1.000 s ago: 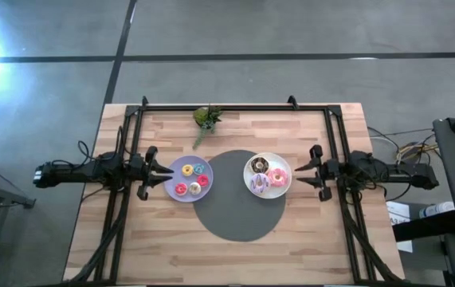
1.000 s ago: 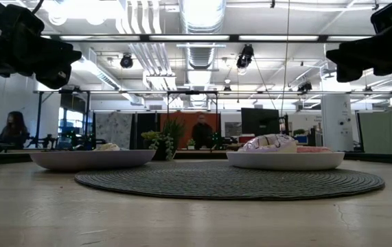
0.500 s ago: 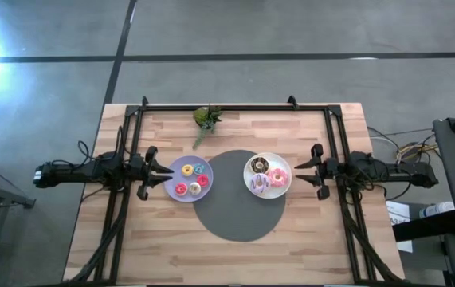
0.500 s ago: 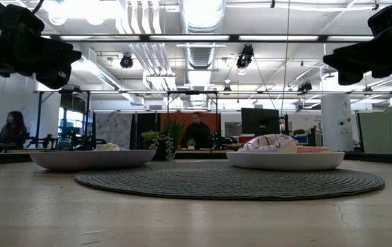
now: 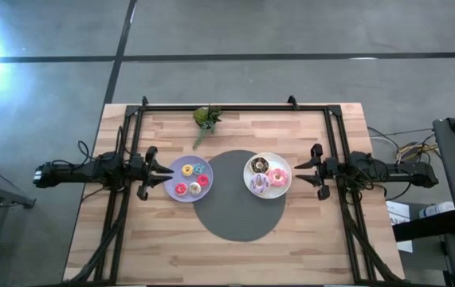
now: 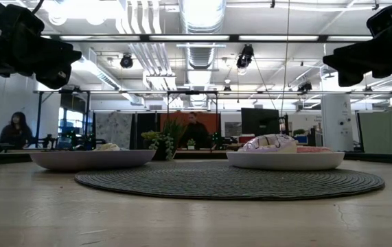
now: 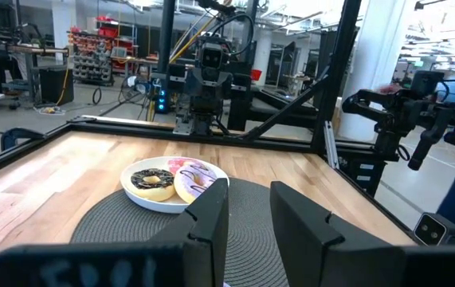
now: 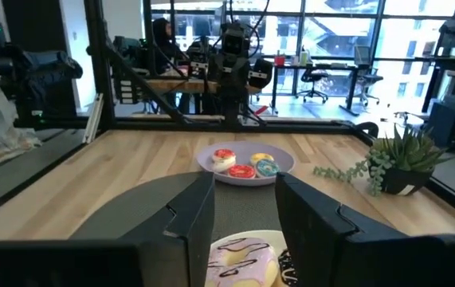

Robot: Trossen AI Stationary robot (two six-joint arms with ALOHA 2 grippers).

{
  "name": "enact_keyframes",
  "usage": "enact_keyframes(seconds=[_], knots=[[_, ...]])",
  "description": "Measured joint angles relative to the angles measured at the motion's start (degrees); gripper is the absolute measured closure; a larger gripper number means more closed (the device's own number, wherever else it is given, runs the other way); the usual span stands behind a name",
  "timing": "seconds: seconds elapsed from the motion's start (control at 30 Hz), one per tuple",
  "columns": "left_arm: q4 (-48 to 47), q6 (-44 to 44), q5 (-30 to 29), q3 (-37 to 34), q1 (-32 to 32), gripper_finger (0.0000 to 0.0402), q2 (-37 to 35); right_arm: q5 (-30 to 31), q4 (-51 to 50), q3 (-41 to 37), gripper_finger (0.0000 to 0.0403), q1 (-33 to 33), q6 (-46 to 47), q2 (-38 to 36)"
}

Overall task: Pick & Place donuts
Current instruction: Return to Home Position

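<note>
1. Your left pincer point(image 5: 162, 171) hung over the left part of the bench point(image 5: 131, 247), just beside the purple plate point(image 5: 170, 182) and pointing at it. It was mostly closed, its fingers point(image 7: 211, 219) slightly apart with nothing between them.
2. On that purple plate you had five small donuts lying flat and close together. The yellow donut point(image 5: 186, 169) and the teal donut point(image 5: 199, 169) lay on the side nearer the plant point(image 5: 206, 118). The red donut point(image 5: 204, 180) lay at the right edge, and the pink donut point(image 5: 181, 189) and the small white donut point(image 5: 194, 188) on the opposite side.
3. The plate's right part rested on the round grey mat point(image 5: 239, 211) in the middle of the bench. The plant stood beyond it, near the bench's far edge.
4. The white plate point(image 5: 285, 186) sat mostly on the mat's right part, apart from the purple plate. It carried three larger donuts packed against one another: the brown donut point(image 5: 260, 164), the pink frosted donut point(image 5: 278, 176) and the lilac frosted donut point(image 5: 259, 184).
5. Your right pincer point(image 5: 303, 169) hung just to the right of the white plate, facing it. It was also mostly closed, its fingers point(image 8: 191, 215) slightly apart and empty.
</note>
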Motion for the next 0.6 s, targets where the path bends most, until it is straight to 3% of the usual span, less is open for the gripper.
enact_keyframes(seconds=[0.6], knots=[[0.00, 0.00, 0.00, 0.00, 0.01, 0.0330, 0.00, -0.04, 0.02, 0.00, 0.0270, 0.00, -0.02, 0.02]])
